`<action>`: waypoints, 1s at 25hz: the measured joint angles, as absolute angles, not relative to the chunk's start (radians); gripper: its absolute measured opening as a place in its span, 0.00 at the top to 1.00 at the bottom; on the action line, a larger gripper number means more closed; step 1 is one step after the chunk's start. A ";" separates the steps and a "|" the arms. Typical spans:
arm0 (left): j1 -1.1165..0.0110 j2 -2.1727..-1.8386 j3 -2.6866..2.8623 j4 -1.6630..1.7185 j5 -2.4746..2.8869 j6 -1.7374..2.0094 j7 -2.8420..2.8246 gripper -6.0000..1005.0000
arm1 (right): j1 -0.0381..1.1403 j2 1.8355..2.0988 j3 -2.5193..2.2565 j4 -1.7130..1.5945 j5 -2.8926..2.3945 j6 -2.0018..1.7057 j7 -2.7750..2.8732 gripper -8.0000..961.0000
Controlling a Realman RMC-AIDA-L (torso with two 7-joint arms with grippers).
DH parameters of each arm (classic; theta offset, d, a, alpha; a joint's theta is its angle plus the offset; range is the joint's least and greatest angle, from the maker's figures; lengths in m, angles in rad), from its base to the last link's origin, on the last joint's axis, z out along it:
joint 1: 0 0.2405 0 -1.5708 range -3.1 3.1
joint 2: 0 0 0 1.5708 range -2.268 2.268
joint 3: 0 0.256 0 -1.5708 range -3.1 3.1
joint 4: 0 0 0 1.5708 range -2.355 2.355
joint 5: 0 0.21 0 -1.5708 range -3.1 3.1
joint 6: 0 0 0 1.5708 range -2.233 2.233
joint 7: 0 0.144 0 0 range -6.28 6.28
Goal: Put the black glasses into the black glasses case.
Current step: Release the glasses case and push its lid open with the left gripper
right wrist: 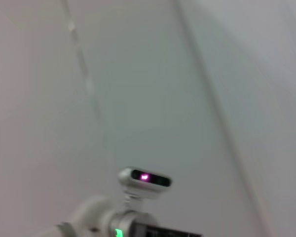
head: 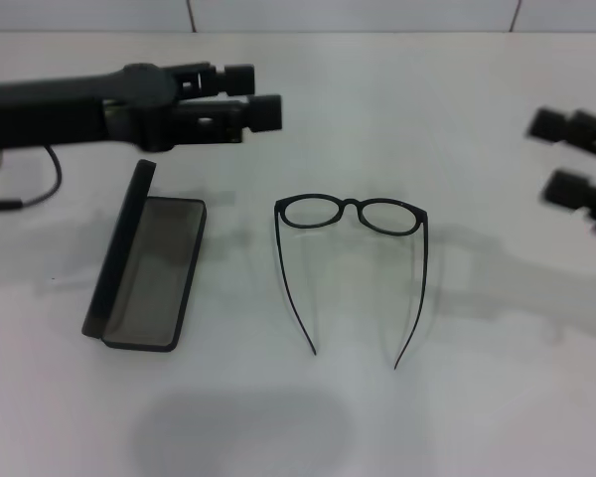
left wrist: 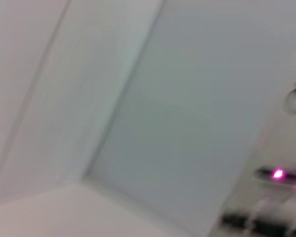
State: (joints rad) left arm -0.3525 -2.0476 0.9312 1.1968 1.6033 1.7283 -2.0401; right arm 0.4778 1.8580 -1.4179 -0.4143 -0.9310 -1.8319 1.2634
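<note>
The black glasses (head: 351,214) lie on the white table (head: 377,417), roughly in the middle of the head view, resting lens side away from the robot with both slender temple arms unfolded and pointing back toward it. Nothing touches them.

To their left, well apart, sits the black glasses case (head: 149,260). It is open, its lid propped up along the far left edge and its greyish inside facing up, which leaves a ready hollow for the glasses. The case is empty, so the task looks to be at its very start.

Above the case's far end hangs the left gripper (head: 250,95), reaching in sideways from the left, its two black fingers spread with a clear gap between them and holding nothing. It is well above the case, perhaps on its way to steady it, though that is only a guess.

At the far right edge, well clear of the glasses, the right gripper (head: 561,154) is blurred; its two fingers are parted and empty.

The wrist views show only pale walls and robot parts.
</note>
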 joint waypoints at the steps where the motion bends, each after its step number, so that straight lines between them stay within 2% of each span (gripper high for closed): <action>1: -0.356 -2.060 0.932 1.308 1.682 1.704 -2.154 0.14 | 0.458 1.858 -1.384 -0.414 -0.942 -1.838 1.261 0.11; 4: -0.363 -2.092 0.975 1.616 1.981 1.679 -2.454 0.14 | 0.405 1.863 -1.288 -0.410 -0.967 -1.849 1.246 0.11; 9: -0.344 -2.092 1.252 1.897 2.392 1.645 -2.845 0.14 | 0.357 1.869 -1.209 -0.401 -0.981 -1.843 1.219 0.11; 14: -0.341 -2.100 1.496 1.961 2.748 1.640 -3.005 0.15 | 0.376 1.869 -1.197 -0.390 -0.995 -1.824 1.197 0.11; 20: -0.352 -2.104 1.540 1.858 2.804 1.620 -3.010 0.18 | 0.406 1.869 -1.196 -0.393 -1.017 -1.807 1.194 0.11; 25: -0.343 -2.100 1.517 1.839 2.816 1.602 -3.011 0.35 | 0.407 1.869 -1.196 -0.391 -1.018 -1.802 1.193 0.11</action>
